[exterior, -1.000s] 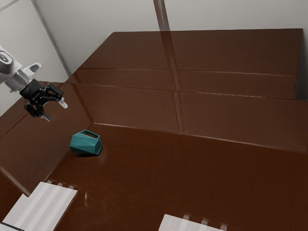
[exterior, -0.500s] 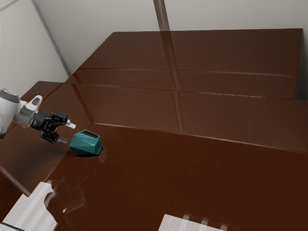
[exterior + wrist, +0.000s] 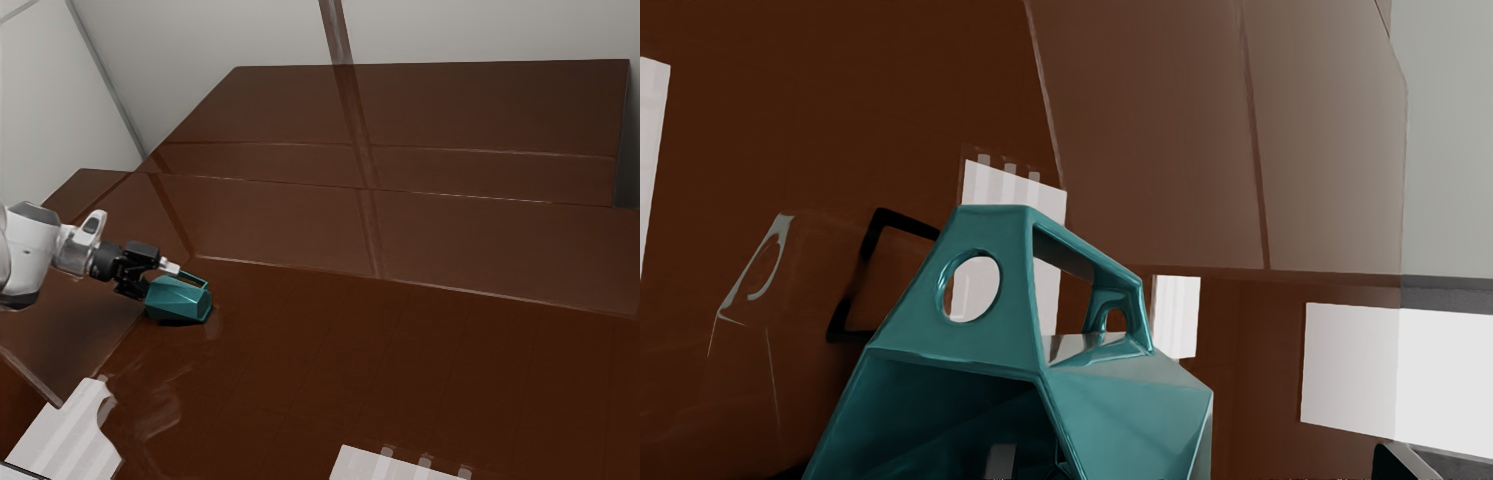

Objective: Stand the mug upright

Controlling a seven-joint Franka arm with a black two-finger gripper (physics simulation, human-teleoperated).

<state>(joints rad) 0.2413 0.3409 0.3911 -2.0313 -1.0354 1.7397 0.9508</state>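
So in the exterior view the teal mug [image 3: 178, 300] is lying on its side on the brown surface [image 3: 350, 380], handle [image 3: 192, 279] on the upper side, and my tool [image 3: 157, 281] is right at its end nearest the arm. Looks like a hard, faceted thing, so I'd guess stiff and pretty light, but those flat glossy faces could slide if I squeeze off-angle. The surface itself is shiny and dark with pale striped patches [image 3: 75, 430] near the front, so I'd expect the mug to skid or roll if nudged; behind it all there's a plain light grey wall [image 3: 250, 35]. Over in the wrist view the tool is open: one finger [image 3: 1000, 461] is at the mug's mouth [image 3: 933, 407], the other finger [image 3: 1413, 460] is outside and well apart from it, with a side wall between them. Can't tell how deep that first one goes. Pinching that wall near the rim seems the sensible hold, then tipping the mouth up; the handle has chunky openings but might twist on me. More glossy brown and bright patches around it here, plus pale grey room beyond.
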